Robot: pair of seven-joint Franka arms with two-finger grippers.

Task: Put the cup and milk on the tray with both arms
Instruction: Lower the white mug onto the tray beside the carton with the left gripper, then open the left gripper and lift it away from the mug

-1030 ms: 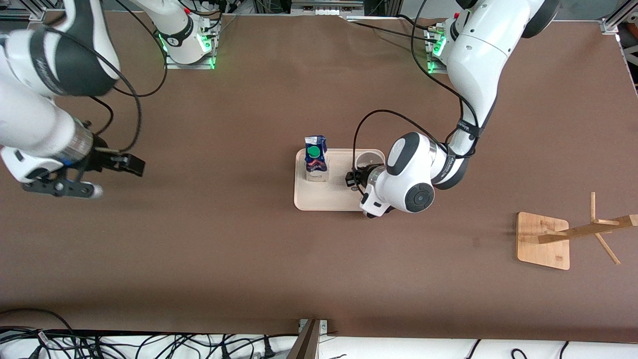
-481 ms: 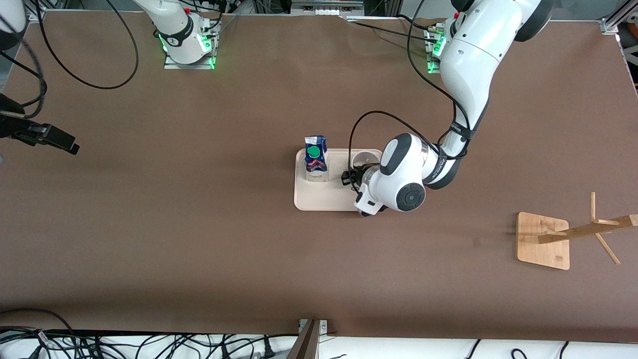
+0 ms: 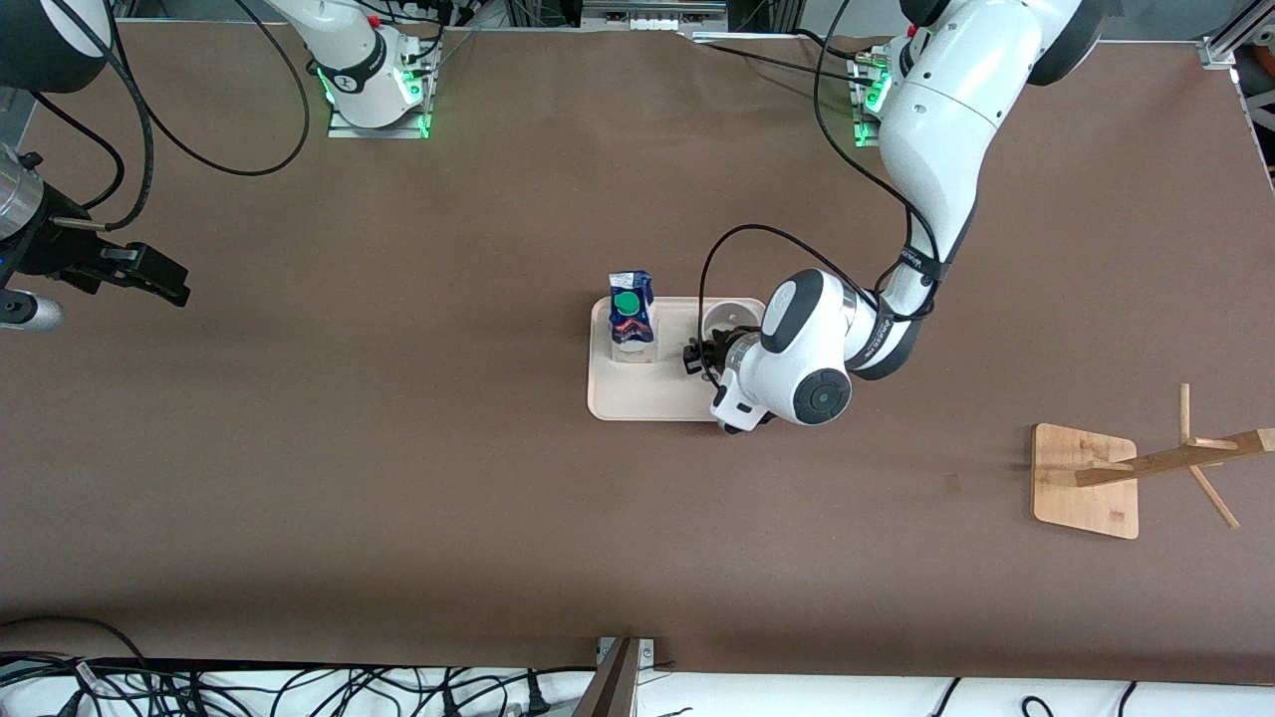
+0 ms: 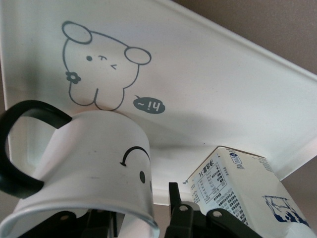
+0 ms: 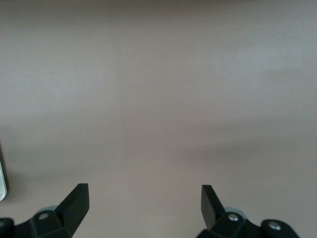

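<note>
The cream tray (image 3: 637, 398) lies mid-table; its rabbit drawing shows in the left wrist view (image 4: 223, 89). The milk (image 3: 631, 317) stands upright on the tray's part toward the right arm's end and also shows in the left wrist view (image 4: 242, 183). The cup (image 3: 732, 319), white with a smiley and a black handle (image 4: 99, 163), stands on the tray beside the milk. My left gripper (image 3: 697, 356) is at the cup's rim (image 4: 143, 208), with one finger inside and one outside. A gap shows at the wall. My right gripper (image 3: 159, 279) is open and empty (image 5: 144, 198) over bare table at the right arm's end.
A wooden rack (image 3: 1086, 481) with slanted pegs stands at the left arm's end, nearer the front camera than the tray. Cables lie along the table's near edge. The left arm's wrist hangs over the tray's corner.
The right arm has swung away toward its end of the table. The left gripper and the cup shifted slightly toward the milk, then stayed still.
</note>
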